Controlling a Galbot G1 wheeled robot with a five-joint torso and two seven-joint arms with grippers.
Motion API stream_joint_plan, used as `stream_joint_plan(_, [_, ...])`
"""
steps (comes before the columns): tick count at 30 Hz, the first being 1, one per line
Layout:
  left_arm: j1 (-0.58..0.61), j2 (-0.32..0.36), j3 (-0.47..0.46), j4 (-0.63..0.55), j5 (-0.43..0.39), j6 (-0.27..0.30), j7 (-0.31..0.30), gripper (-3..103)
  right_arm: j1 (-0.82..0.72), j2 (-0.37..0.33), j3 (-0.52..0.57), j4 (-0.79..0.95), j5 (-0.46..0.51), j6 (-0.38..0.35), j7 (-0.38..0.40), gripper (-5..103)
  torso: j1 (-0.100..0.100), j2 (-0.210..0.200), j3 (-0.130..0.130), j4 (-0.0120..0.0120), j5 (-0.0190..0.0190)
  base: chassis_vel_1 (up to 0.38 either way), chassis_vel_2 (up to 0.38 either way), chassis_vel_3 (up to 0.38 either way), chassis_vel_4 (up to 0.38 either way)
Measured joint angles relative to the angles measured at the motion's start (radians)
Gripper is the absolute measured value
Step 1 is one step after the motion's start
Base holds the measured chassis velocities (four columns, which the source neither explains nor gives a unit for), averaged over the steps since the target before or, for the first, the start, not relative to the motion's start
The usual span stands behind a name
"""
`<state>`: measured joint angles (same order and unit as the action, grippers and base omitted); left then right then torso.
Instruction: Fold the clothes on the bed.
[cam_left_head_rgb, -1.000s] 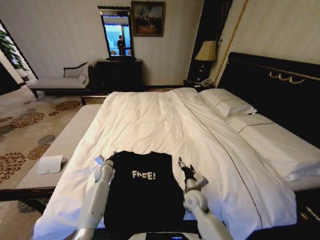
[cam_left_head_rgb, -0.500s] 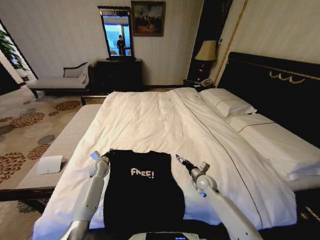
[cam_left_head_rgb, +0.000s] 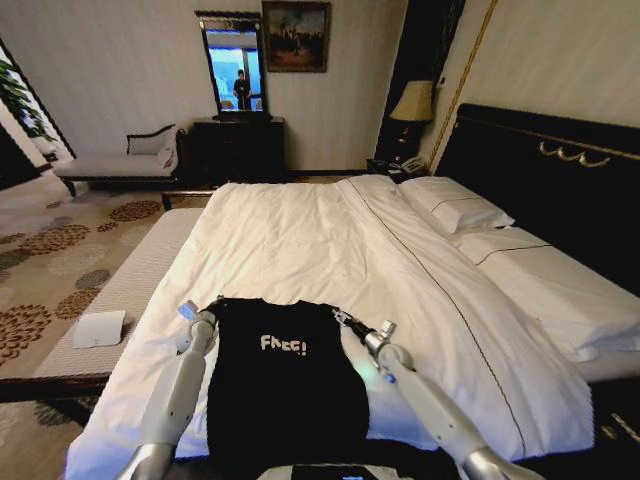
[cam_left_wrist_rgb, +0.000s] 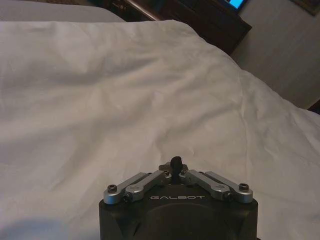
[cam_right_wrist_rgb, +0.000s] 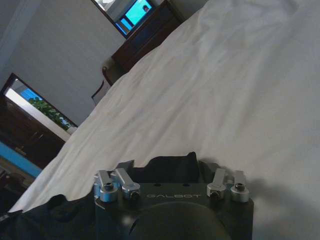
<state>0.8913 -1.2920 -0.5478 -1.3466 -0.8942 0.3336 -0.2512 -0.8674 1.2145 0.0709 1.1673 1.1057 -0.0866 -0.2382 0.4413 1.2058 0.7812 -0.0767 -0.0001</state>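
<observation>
Over the last second the left arm has carried the black T-shirt (cam_left_head_rgb: 285, 385) a little up the bed (cam_left_head_rgb: 300, 240), the left hand (cam_left_head_rgb: 205, 312) pinched shut on its left shoulder, the right hand (cam_left_head_rgb: 343, 318) closing on the right shoulder, straightening it for folding.

The black T-shirt's (cam_left_head_rgb: 287, 385) hem runs under the robot's body at the bottom edge of the head view, so its lower end is hidden. Its white lettering is too crumpled to read fully. In the right wrist view, the right gripper (cam_right_wrist_rgb: 172, 170) has its jaws open, dark cloth between them. The bed (cam_left_head_rgb: 560, 300) is cut off at the frame's right edge.
</observation>
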Motion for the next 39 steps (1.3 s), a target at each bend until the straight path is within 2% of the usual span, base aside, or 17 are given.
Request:
stream_joint_plan(2, [0.001, -0.005, 0.002, -0.003, 0.001, 0.000, 0.000, 1, 0.004, 0.009, 0.006, -0.024, -0.007, 0.011, -0.009, 64, 0.000, 0.000, 0.000, -0.0001, 0.0000, 0.000, 0.000, 0.000, 0.000])
stream_joint_plan(3, [0.001, -0.005, 0.002, -0.003, 0.001, 0.000, 0.000, 1, 0.004, 0.009, 0.006, -0.024, -0.007, 0.011, -0.009, 64, 0.000, 0.000, 0.000, -0.0001, 0.0000, 0.000, 0.000, 0.000, 0.000])
stream_joint_plan(4, [0.001, -0.007, 0.003, -0.004, 0.001, 0.000, -0.001, 1, 0.003, 0.010, 0.010, -0.029, -0.007, 0.015, -0.013, 58, 0.000, 0.000, 0.000, -0.0002, 0.0000, 0.000, 0.000, 0.000, 0.000])
stream_joint_plan(5, [0.001, -0.008, 0.004, -0.005, 0.002, 0.000, -0.001, 1, 0.001, 0.009, 0.015, -0.030, -0.006, 0.019, -0.019, 58, 0.000, 0.000, 0.000, -0.0002, 0.0000, 0.000, 0.000, 0.000, 0.000])
stream_joint_plan(7, [0.001, -0.008, 0.006, -0.006, 0.002, 0.000, -0.001, 1, -0.005, 0.007, 0.021, -0.029, -0.003, 0.025, -0.027, 47, 0.000, 0.000, 0.000, -0.0003, 0.0001, 0.000, 0.000, 0.000, 0.000])
stream_joint_plan(8, [0.001, -0.008, 0.006, -0.006, 0.002, 0.000, -0.001, 1, -0.005, 0.007, 0.021, -0.029, -0.003, 0.025, -0.027, 47, 0.000, 0.000, 0.000, -0.0003, 0.0001, 0.000, 0.000, 0.000, 0.000])
stream_joint_plan(11, [-0.002, -0.008, 0.007, -0.005, 0.002, 0.000, -0.001, 1, -0.012, 0.006, 0.032, -0.025, 0.005, 0.033, -0.036, 32, 0.000, 0.000, 0.000, -0.0003, 0.0001, 0.000, 0.000, 0.000, 0.000])
stream_joint_plan(13, [-0.002, -0.008, 0.008, -0.005, 0.002, 0.000, -0.001, 1, -0.012, 0.006, 0.035, -0.025, 0.006, 0.033, -0.037, 32, 0.000, 0.000, 0.000, -0.0003, 0.0001, 0.000, 0.000, 0.000, 0.000])
stream_joint_plan(16, [-0.003, -0.009, 0.009, -0.006, 0.002, 0.000, -0.002, 1, -0.016, 0.010, 0.043, -0.027, -0.002, 0.034, -0.050, 15, 0.000, 0.000, 0.000, -0.0003, 0.0001, 0.000, 0.000, 0.000, 0.000])
stream_joint_plan(17, [-0.003, -0.009, 0.009, -0.006, 0.002, 0.000, -0.002, 1, -0.016, 0.010, 0.043, -0.027, -0.002, 0.034, -0.050, 15, 0.000, 0.000, 0.000, -0.0003, 0.0001, 0.000, 0.000, 0.000, 0.000])
stream_joint_plan(20, [-0.001, -0.008, 0.009, -0.010, 0.002, 0.000, -0.002, 1, -0.021, 0.009, 0.046, -0.024, -0.014, 0.045, -0.064, 2, 0.000, 0.000, 0.000, -0.0003, 0.0001, 0.000, 0.000, 0.000, 0.000])
stream_joint_plan(24, [0.007, -0.005, 0.006, -0.027, 0.001, 0.000, -0.003, 1, -0.028, -0.001, 0.052, 0.000, -0.016, 0.072, -0.079, 1, 0.000, 0.000, 0.000, -0.0003, 0.0002, 0.000, 0.000, 0.000, 0.000])
stream_joint_plan(28, [0.031, 0.013, 0.003, -0.100, -0.023, 0.002, -0.005, 1, -0.061, -0.053, 0.076, 0.144, 0.048, 0.101, -0.056, 0, 0.000, 0.000, 0.000, -0.0003, 0.0003, 0.000, 0.000, 0.000, 0.000])
stream_joint_plan(32, [0.058, 0.083, 0.002, -0.230, -0.111, 0.017, -0.015, 1, -0.089, -0.181, 0.090, 0.372, 0.154, 0.110, 0.018, 0, 0.000, 0.000, 0.000, -0.0005, 0.0003, 0.000, 0.000, 0.000, 0.000])
stream_joint_plan(34, [0.054, 0.097, 0.002, -0.247, -0.127, 0.021, -0.021, 1, -0.082, -0.207, 0.086, 0.406, 0.171, 0.112, 0.033, 0, 0.000, 0.000, 0.000, -0.0005, 0.0001, 0.000, 0.000, 0.000, 0.000])
stream_joint_plan(36, [0.025, 0.127, 0.007, -0.276, -0.171, 0.032, -0.034, 1, -0.047, -0.246, 0.063, 0.453, 0.206, 0.113, 0.055, 0, -0.001, 0.000, 0.000, -0.0004, -0.0001, 0.000, 0.000, 0.000, 0.000])
stream_joint_plan(39, [-0.059, 0.165, 0.028, -0.262, -0.210, 0.044, -0.050, 1, 0.098, -0.276, -0.013, 0.428, 0.225, 0.113, 0.072, 0, 0.000, 0.000, 0.000, -0.0004, -0.0002, 0.000, 0.000, 0.000, 0.000])
